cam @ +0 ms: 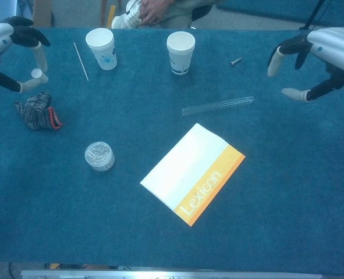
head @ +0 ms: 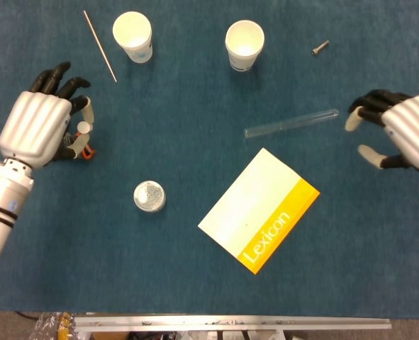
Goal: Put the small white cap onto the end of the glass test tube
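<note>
booklet (head: 258, 210) just below test tube (head: 291, 123)

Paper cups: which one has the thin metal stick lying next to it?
The left paper cup, with blue print on its side. The thin metal stick lies just left of it; the other cup has none.

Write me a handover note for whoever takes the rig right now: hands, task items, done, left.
Left robot hand: pinches the small white cap, raised at the table's left side above the knit glove.
Right robot hand: holds nothing, fingers apart, just right of the tube.
Glass test tube: lying flat on the blue cloth above the Lexicon booklet, untouched.
Done: cap picked up.
Left: probably grasp the tube with the right robot hand, bring cap to its end, fit it.
</note>
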You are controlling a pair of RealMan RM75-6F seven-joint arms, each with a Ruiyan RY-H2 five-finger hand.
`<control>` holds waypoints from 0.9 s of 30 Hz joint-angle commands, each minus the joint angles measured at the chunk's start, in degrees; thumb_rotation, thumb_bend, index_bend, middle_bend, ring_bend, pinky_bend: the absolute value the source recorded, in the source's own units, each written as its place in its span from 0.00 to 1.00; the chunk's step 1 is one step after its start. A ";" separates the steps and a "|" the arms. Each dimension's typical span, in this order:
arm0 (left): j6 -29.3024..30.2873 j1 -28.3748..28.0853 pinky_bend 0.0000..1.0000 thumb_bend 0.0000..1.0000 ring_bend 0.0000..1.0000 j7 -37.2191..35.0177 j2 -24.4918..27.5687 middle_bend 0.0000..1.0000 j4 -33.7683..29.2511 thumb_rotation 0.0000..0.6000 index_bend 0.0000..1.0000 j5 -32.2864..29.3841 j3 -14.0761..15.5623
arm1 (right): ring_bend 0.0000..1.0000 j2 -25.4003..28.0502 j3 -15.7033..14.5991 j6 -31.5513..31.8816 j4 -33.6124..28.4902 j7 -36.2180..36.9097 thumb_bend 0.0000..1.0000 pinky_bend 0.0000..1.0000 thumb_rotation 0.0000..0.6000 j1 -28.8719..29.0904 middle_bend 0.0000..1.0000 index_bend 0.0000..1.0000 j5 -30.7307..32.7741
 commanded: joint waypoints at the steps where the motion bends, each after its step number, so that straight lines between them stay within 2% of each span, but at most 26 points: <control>1: -0.02 0.19 0.00 0.35 0.00 0.18 0.73 0.22 -0.51 1.00 0.55 0.26 0.14 | 0.25 -2.50 0.14 -1.86 1.53 -2.67 0.27 0.40 1.00 1.82 0.33 0.45 1.49; 7: 0.10 0.85 0.00 0.35 0.00 -0.62 1.92 0.22 -1.15 1.00 0.55 0.58 0.36 | 0.23 -6.61 0.63 -3.27 4.51 -7.98 0.27 0.38 1.00 3.76 0.33 0.45 4.43; 17: 0.76 2.53 0.00 0.35 0.00 -2.73 4.09 0.21 -1.30 1.00 0.55 2.38 1.09 | 0.21 -13.33 1.42 -7.34 8.56 -17.89 0.27 0.38 1.00 7.57 0.32 0.45 13.57; 27: 0.81 3.54 0.00 0.35 0.00 -4.17 5.02 0.21 -0.89 1.00 0.55 3.18 1.35 | 0.21 -20.38 1.90 -9.73 14.63 -22.34 0.27 0.38 1.00 11.06 0.32 0.45 20.53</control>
